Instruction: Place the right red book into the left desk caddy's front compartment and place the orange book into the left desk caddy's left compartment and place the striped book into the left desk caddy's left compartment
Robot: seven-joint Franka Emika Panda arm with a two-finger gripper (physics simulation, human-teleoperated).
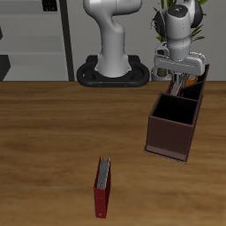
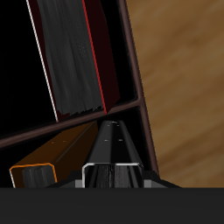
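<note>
The left desk caddy (image 1: 172, 132) is a near-black open box standing toward the back of the table. My gripper (image 1: 179, 81) hangs just over its rear part. In the wrist view the gripper (image 2: 112, 171) is shut on the striped book (image 2: 111, 140), a dark, finely streaked slab seen edge-on and dipping into a compartment. The orange book (image 2: 54, 157) lies in that same compartment, right beside the striped one, and an orange sliver (image 1: 176, 86) shows under the gripper. Beyond a divider (image 2: 87, 119), the right red book (image 2: 74, 61) stands in the adjoining compartment.
A longer, darker red book (image 1: 103, 187) with a grey page edge stands near the table's front edge. The robot's base (image 1: 113, 72) stands at the back. A plant (image 1: 196, 26) rises behind the caddy. Bare wood (image 2: 184, 87) shows outside the caddy wall.
</note>
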